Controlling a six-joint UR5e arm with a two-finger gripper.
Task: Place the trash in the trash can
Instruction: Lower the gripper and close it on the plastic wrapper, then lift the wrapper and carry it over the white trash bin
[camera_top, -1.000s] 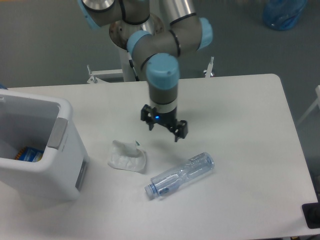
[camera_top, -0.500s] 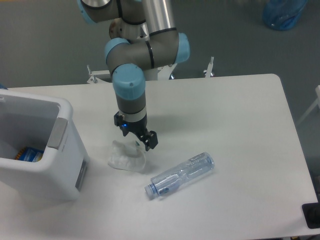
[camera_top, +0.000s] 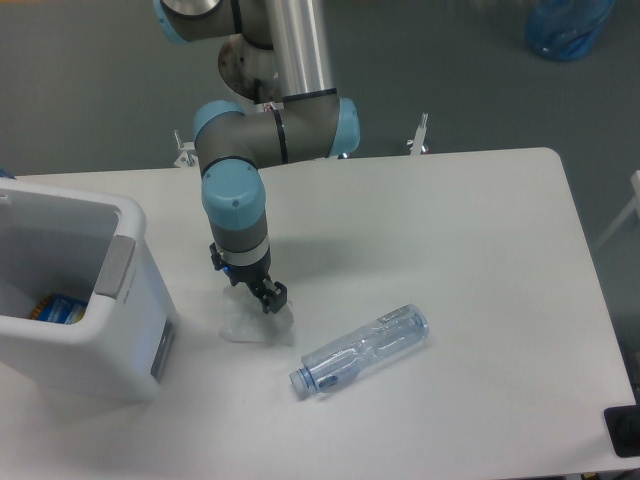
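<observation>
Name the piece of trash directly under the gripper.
The crumpled plastic bag, right beneath the gripper; the clear plastic bottle lies apart, to its right.

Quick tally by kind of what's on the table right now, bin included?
Plastic bag: 1
Plastic bottle: 1
Trash can: 1
Total: 3
The gripper is down over the plastic bag.

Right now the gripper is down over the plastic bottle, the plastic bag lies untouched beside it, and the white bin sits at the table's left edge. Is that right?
Not quite. The camera view shows the gripper down over the plastic bag, not the bottle. It is the plastic bottle that lies untouched, on its side to the right. The white bin does sit at the table's left edge.
</observation>
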